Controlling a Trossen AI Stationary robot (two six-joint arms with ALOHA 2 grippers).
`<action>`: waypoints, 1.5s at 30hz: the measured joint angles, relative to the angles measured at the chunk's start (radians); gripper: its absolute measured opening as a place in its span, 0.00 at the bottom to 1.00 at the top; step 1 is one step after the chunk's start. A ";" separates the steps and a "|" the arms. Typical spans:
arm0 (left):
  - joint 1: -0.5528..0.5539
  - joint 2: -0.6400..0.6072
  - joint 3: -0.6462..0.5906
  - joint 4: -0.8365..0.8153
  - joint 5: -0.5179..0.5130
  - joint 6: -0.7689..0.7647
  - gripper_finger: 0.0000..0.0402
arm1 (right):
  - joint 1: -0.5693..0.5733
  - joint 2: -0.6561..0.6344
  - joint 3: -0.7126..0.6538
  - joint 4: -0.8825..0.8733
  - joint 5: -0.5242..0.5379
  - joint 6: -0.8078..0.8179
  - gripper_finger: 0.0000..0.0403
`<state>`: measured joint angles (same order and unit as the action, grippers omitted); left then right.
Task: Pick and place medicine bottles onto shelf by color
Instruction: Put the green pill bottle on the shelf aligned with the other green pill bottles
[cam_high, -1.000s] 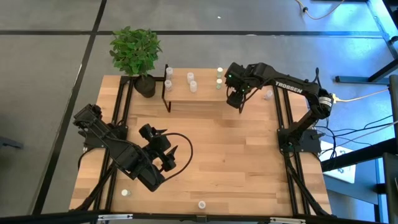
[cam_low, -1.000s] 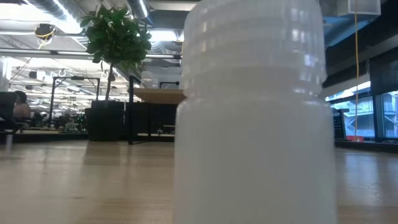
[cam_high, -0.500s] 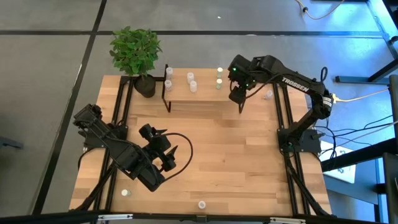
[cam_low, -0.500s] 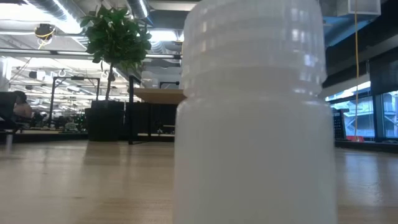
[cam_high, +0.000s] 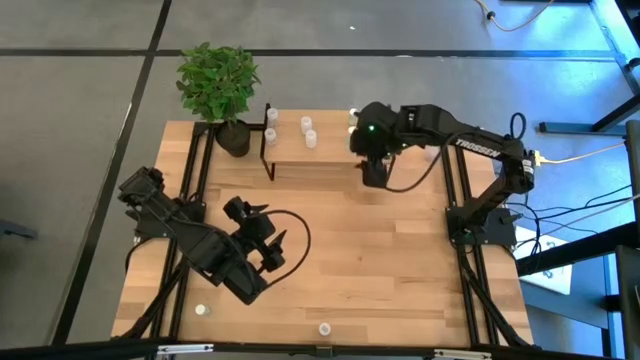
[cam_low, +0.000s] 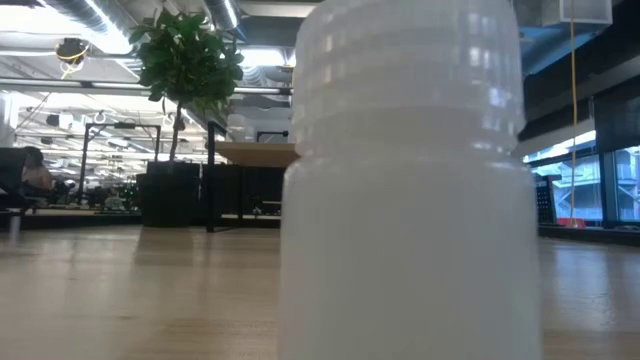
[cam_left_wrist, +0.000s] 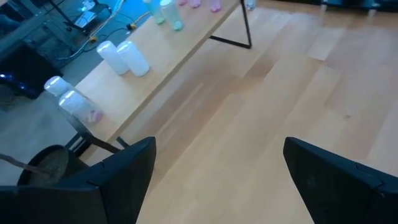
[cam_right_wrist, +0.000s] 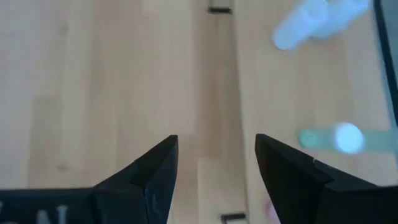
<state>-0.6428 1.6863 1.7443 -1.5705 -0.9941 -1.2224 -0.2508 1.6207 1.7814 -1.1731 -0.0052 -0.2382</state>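
Observation:
The shelf (cam_high: 315, 150) stands at the table's far side with several bottles on its board: white ones (cam_high: 270, 134) at its left, more white ones (cam_high: 308, 131) in the middle, and green ones (cam_high: 352, 128) at its right. My right gripper (cam_high: 372, 178) hangs open and empty over the shelf's right end. Its wrist view (cam_right_wrist: 216, 140) shows a green bottle (cam_right_wrist: 339, 138) and a white one (cam_right_wrist: 305, 22) on the shelf (cam_right_wrist: 298, 81). My left gripper (cam_high: 274, 247) waits open and empty over the table's left half; it also shows in its wrist view (cam_left_wrist: 217, 146). Two bottles stand near the table's near edge: one (cam_high: 203, 310) and another (cam_high: 324, 328).
A potted plant (cam_high: 218, 85) stands at the table's far left corner beside the shelf. In the low view one white bottle (cam_low: 410, 180) stands right in front of the camera and hides most of the table. The left wrist view shows the shelf (cam_left_wrist: 161, 68).
My right arm has swung toward the table's left, and its gripper now hangs a little nearer the table's near edge, at the shelf's right end. The bottles have kept their places.

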 joint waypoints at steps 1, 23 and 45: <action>0.008 0.000 0.000 0.000 -0.003 0.000 0.87 | 0.008 0.000 0.000 0.004 -0.012 -0.009 0.54; -0.005 -0.013 0.000 0.000 0.177 0.000 0.87 | 0.435 -0.044 -0.001 -0.194 -0.004 0.222 0.54; -0.194 -0.013 0.000 0.000 0.401 -0.138 0.87 | 0.602 -0.066 -0.061 -0.177 0.199 0.336 0.54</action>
<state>-0.8370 1.6730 1.7439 -1.5709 -0.5929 -1.3600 0.3514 1.5544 1.7201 -1.3499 0.1937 0.0977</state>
